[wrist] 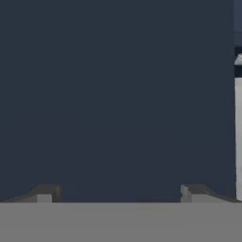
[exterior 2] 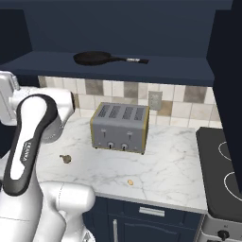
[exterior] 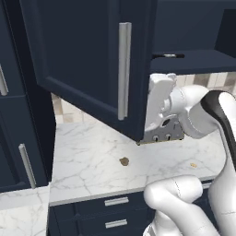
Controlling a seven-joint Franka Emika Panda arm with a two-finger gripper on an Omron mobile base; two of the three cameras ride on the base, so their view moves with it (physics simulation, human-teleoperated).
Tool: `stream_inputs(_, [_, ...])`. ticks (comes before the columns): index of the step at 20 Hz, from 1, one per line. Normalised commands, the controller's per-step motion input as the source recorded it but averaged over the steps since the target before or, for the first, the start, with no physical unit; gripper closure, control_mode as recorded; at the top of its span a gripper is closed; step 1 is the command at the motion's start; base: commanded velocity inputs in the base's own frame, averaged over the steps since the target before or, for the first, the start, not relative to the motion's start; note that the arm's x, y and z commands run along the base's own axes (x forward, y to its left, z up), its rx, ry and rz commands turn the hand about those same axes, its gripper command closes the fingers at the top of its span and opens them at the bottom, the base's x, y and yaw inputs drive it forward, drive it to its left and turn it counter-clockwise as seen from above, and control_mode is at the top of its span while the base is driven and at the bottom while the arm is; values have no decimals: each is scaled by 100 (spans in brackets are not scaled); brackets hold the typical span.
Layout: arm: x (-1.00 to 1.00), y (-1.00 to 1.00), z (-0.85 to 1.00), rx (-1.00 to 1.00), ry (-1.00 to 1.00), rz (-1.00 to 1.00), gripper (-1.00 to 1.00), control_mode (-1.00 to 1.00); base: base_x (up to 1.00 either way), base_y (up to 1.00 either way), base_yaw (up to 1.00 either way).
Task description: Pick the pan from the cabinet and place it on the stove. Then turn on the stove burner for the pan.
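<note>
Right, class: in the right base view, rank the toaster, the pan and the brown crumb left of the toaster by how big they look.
1. Toaster, clearly largest.
2. Pan, smaller, though it sits farther back on the cabinet shelf, so nearness flatters the toaster.
3. Brown crumb, smallest.

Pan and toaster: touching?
Apart. The right base view shows the pan up on the cabinet shelf, with backsplash tile visible between that shelf and the toaster on the counter below.
</note>
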Motion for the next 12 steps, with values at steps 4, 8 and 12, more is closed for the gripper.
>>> stream_inputs(4, [-27,76,0,0,1,2,-100,-100,0,0,0])
stream_inputs(8, [-2,80,0,0,3,0,-100,-100,0,0,0])
stream_inputs(12, [0,68,-3,0,4,0,-100,-100,0,0,0])
